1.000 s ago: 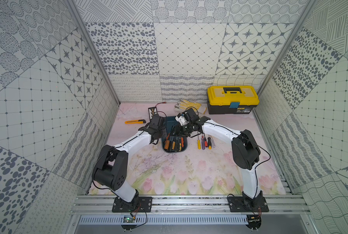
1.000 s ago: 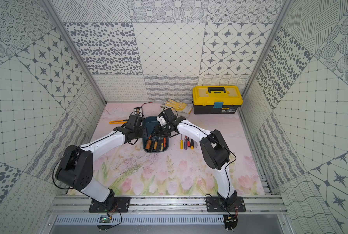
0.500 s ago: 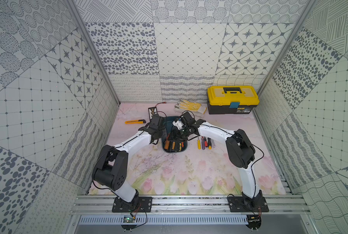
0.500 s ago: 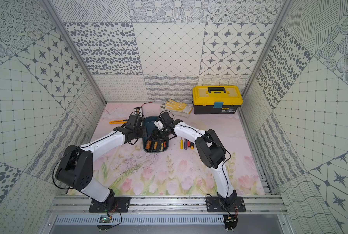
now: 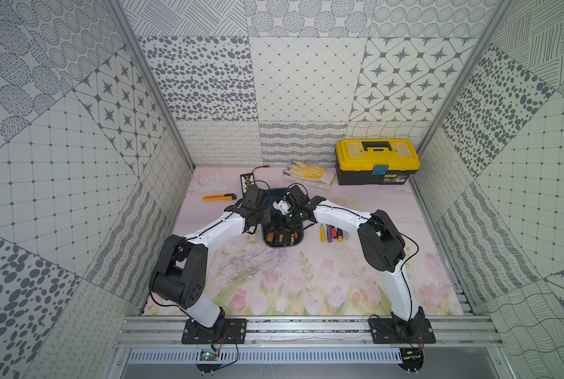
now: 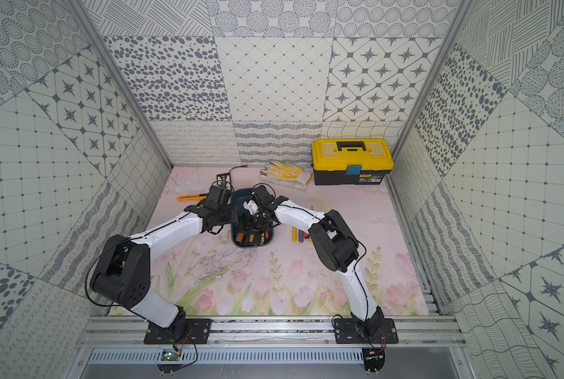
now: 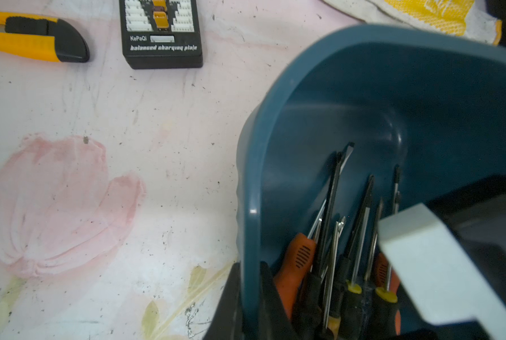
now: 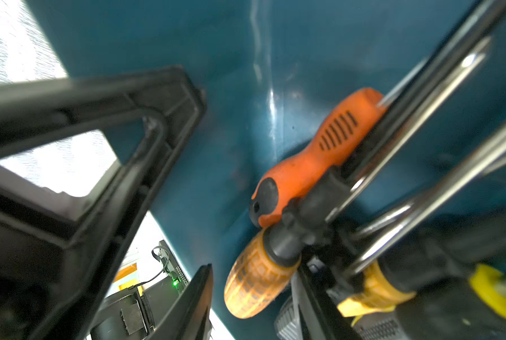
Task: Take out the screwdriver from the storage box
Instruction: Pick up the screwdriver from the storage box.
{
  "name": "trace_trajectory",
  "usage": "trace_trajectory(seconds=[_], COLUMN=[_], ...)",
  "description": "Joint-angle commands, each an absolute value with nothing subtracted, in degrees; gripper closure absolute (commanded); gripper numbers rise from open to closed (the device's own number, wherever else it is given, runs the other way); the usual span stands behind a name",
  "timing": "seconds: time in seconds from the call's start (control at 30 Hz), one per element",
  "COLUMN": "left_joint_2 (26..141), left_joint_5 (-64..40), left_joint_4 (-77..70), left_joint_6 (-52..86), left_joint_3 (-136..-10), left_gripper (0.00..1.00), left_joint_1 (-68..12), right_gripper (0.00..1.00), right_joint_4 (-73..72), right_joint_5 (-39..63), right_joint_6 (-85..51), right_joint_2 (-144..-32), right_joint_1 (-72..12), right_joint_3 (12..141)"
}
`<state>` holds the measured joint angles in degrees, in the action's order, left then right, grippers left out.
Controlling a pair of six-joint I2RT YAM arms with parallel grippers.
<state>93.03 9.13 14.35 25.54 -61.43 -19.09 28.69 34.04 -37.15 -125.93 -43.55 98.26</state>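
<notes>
Reach: left gripper [image 7: 248,297] clamps box [image 7: 363,88] rim; right gripper [image 8: 204,182], jaws apart, empty, must next close on a screwdriver [image 8: 313,153] handle.

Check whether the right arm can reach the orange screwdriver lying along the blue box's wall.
Probably yes: the right gripper is in the storage box, whose wall the left gripper clamps. Other screwdrivers lie against the orange screwdriver.
</notes>
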Motion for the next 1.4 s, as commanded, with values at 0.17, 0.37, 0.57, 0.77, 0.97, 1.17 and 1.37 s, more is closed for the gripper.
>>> trace_trajectory(seconds=[0.17, 0.37, 0.57, 0.77, 0.97, 1.17, 1.37], left_joint_2=[92.6, 92.5, 92.5, 92.3, 92.2, 92.2, 92.3], left_joint_5=[7.7, 7.8, 7.7, 7.9, 7.8, 7.8, 8.1], left_joint_4=[9.1, 9.1, 9.0, 8.9, 9.0, 8.9, 9.0], left_joint_6=[25.9, 26.0, 26.2, 26.5, 26.5, 26.5, 26.5], left_joint_3=[-62.3, -62.1, -61.9, -61.3, -61.1, -61.3, -61.3], left_gripper=[1.0, 1.0, 1.0, 1.0, 1.0, 1.0, 1.0], left_joint_1=[-19.3, -19.3, -19.3, -19.3, -19.3, -19.3, -19.4], right_gripper=[0.53, 0.56, 0.62, 0.69, 0.61, 0.65, 0.78], right_joint_4=[30.8, 32.0, 32.1, 32.1, 32.1, 32.2, 32.1], right_joint_5=[33.2, 32.7, 32.0, 31.5, 32.1, 31.9, 31.6], right_joint_6=[-36.6, -35.9, -35.6, -35.4, -35.6, -35.6, -35.5], right_joint_2=[-128.3, -128.6, -128.4, -128.1, -129.0, -129.7, -129.2], right_joint_1=[-44.1, -44.3, -44.3, -44.3, -44.5, -44.8, -44.8], right_joint_3=[100.2, 100.3, 99.8, 99.1, 99.9, 99.8, 99.2])
